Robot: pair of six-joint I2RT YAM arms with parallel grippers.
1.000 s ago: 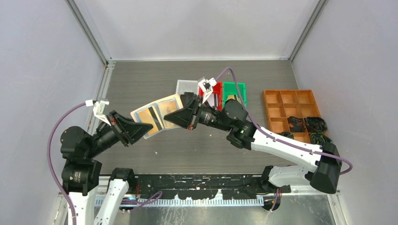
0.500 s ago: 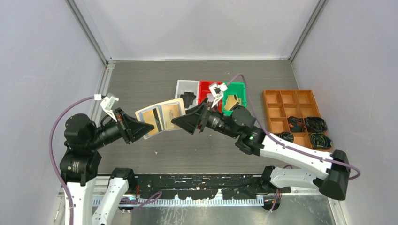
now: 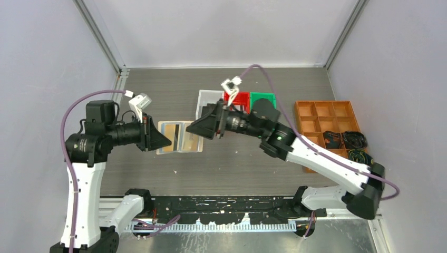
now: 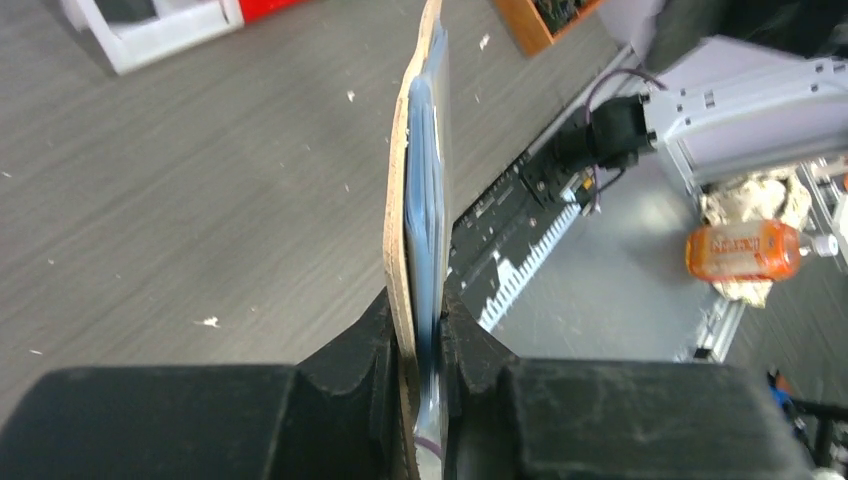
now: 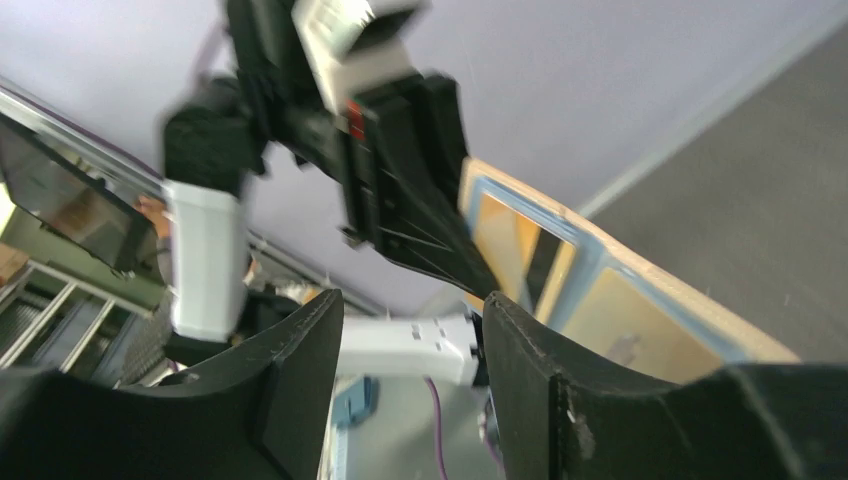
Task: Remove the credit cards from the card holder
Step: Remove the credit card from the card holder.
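Left pincer point(image 4: 421, 318) clamps the card holder point(image 4: 404, 190) at one end; right pincer point(image 5: 412, 300) — agape, empty — nearby

- The card holder point(image 4: 400, 180), pinched between the fingers point(image 4: 360, 350) of the left gripper point(image 4: 418, 315): tan, leather-like skin with a grainy, matt edge.
- Its sleeves point(image 4: 427, 200), running up from those fingers: clear plastic film, glossy, with a bluish sheen.
- The credit cards point(image 5: 497, 235) beyond the right gripper point(image 5: 412, 310): smooth gold-orange plastic under the film.
- Fingers point(image 5: 290, 400) of both grippers: black plastic, matt, faintly rough.
- The table point(image 4: 180, 200) under the left fingers: grey wood-grain, matt.
- The bin point(image 4: 150, 30) well beyond them: smooth white plastic.
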